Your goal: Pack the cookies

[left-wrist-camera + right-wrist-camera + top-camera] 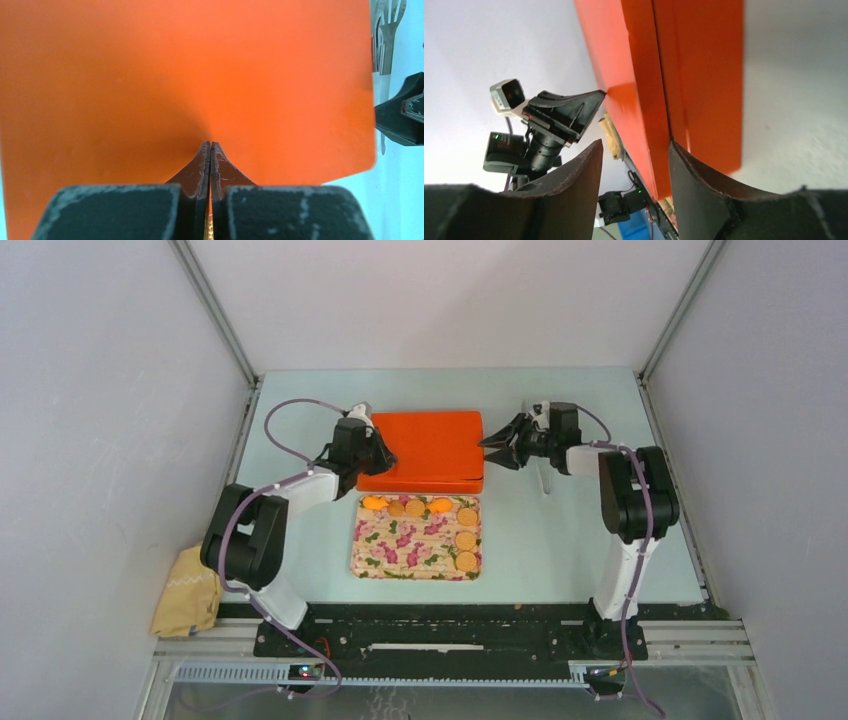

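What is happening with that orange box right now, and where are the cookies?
Both arms are at the orange box, which has its lid on. The left gripper is shut, its tips against the box's left side. The right gripper is open, jaws straddling the box's right edge. The cookies lie on the floral tray just in front of the box.

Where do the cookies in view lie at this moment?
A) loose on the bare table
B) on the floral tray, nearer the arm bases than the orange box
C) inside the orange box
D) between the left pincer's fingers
B: in the top view the cookies lie along the far and right edges of the floral tray, just in front of the closed orange box.
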Controlling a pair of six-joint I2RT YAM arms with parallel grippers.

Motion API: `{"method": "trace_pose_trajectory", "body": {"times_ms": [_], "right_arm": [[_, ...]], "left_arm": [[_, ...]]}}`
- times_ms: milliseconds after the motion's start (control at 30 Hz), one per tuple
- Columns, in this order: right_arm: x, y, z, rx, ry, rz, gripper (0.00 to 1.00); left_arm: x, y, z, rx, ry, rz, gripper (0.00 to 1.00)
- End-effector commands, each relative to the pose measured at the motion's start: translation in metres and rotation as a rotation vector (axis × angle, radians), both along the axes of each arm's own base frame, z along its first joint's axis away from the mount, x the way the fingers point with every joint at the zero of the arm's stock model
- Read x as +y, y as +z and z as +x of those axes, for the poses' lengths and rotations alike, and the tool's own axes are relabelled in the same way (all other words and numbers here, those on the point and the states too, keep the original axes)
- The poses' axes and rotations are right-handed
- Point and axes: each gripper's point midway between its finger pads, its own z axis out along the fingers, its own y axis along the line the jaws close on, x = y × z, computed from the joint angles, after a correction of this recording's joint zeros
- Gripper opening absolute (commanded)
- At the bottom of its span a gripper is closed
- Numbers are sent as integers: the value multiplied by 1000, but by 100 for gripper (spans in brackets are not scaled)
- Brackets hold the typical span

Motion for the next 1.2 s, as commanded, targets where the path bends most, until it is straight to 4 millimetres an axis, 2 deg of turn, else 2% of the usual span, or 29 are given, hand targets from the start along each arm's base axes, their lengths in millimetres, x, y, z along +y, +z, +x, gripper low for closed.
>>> {"method": "trace_pose_trajectory", "body": {"times_ms": [0,167,267,367,433,467,533,567,600,633,733,867,967,1033,1167], "right_arm": [[-31,7,-7,0,-78,-209,57],[-47,2,-13,68,-143,-346,53],[-46,-7,-11,89,-136,-397,47],[-44,-22,-6,135,-130,-466,24],[-45,-31,-3,157,-134,-521,13],[-45,-33,-1,161,-134,-544,12],[-46,-36,4,168,-131,-579,4],[-46,-36,6,171,-129,-593,3],[-46,-38,7,181,-122,-608,1],[-45,-35,11,172,-120,-615,0],[-46,-38,16,188,-105,-656,0],[-43,-42,23,211,-79,-674,0],[-41,-49,25,237,-50,-684,0],[-38,-51,25,245,-27,-685,0],[-33,-52,21,241,-10,-690,0]], "left_arm": [[0,-39,-24,134,-28,6,0],[-5,-40,-23,135,-39,-13,0],[-4,-25,-20,103,-30,-23,0],[-2,3,-17,70,-8,-28,0],[7,33,-18,44,36,-21,0],[15,45,-18,32,71,-12,0],[40,63,-19,18,168,21,0],[56,66,-20,25,228,36,0],[75,65,-19,49,288,32,0],[82,60,-21,74,304,22,0],[120,31,-22,167,421,-1,0],[144,-6,-23,252,491,54,0],[144,-22,-13,281,483,75,0],[135,-30,-4,298,444,53,0],[112,-30,11,299,367,-6,0]]}}
